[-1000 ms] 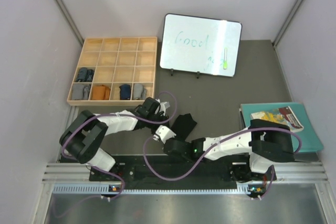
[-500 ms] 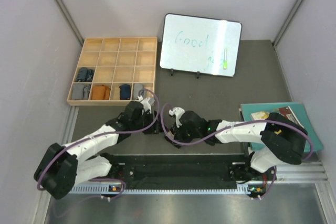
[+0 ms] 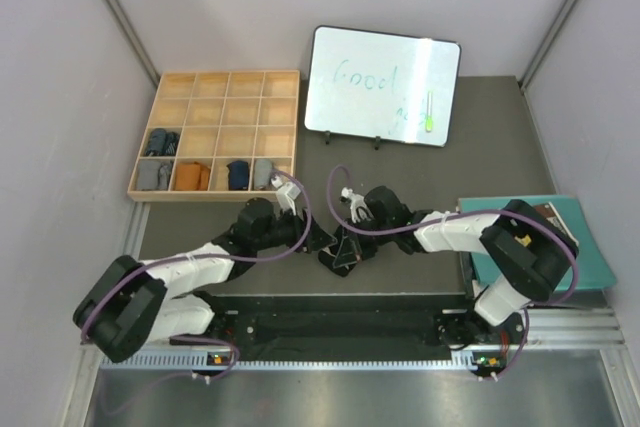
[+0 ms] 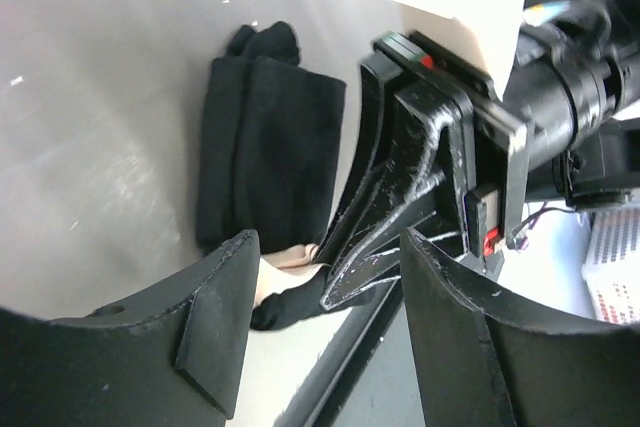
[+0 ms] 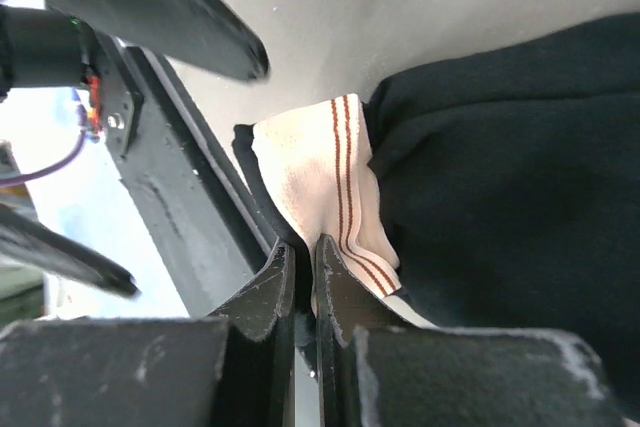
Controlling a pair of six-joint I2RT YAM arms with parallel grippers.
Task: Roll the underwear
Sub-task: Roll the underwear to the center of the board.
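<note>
My right claw [image 5: 298, 247] is pressed together, pinching the beige, red-striped waistband [image 5: 320, 187] of the black cloth briefs [image 4: 265, 147]. The briefs lie folded at the middle of the near edge of the table [image 3: 420, 177]. My left claw [image 4: 325, 247] stands spread just beside them, holding nothing. Risk: the pinch takes only a thin edge of waistband, so it could slip out once rolling begins. The fold may then spring open, or cloth may drag over the near edge.
</note>
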